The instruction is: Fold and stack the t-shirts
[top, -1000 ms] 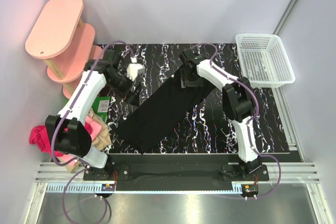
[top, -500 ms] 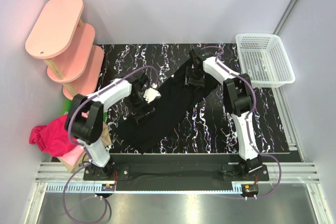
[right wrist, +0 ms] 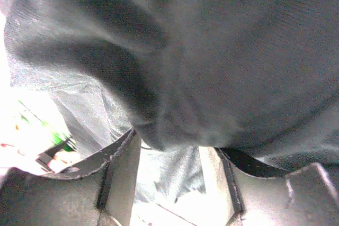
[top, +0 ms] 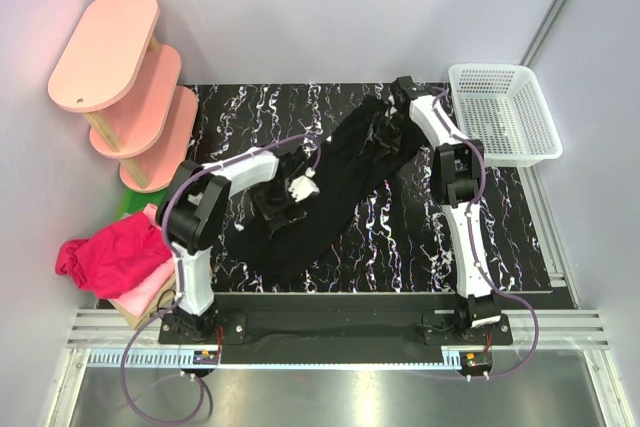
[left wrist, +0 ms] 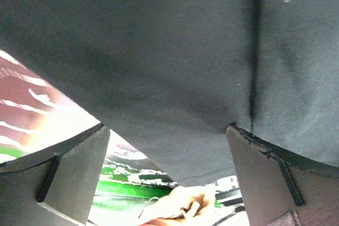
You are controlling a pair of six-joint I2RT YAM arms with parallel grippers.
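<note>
The black t-shirt (top: 335, 187) is lying stretched out on the dark marbled table (top: 230, 112), its long axis running on a diagonal from the near-left corner toward the far-right one, where the cloth is bunching up instead of lying flat. The right gripper (top: 390, 130) is sitting at that far-right, bunched end. In the right wrist view a dark fold is hanging between its two fingers (right wrist: 119, 175), which are standing partly apart, and it cannot be told whether they are clamping the fold or only bracketing it. The left gripper (top: 290, 202) is hovering over the near-left half of the shirt with its jaws spread wide and holding nothing. In the left wrist view the shirt's edge is crossing the gap between the fingers (left wrist: 74, 175), with the body of the cloth lying ahead of the open mouth. Each arm is therefore attending to the end nearer to it, one at either end of the long axis. The other shirts, magenta, pink and tan, are waiting in a pile (top: 115, 257) off the table's left edge, well apart from both grippers.
</note>
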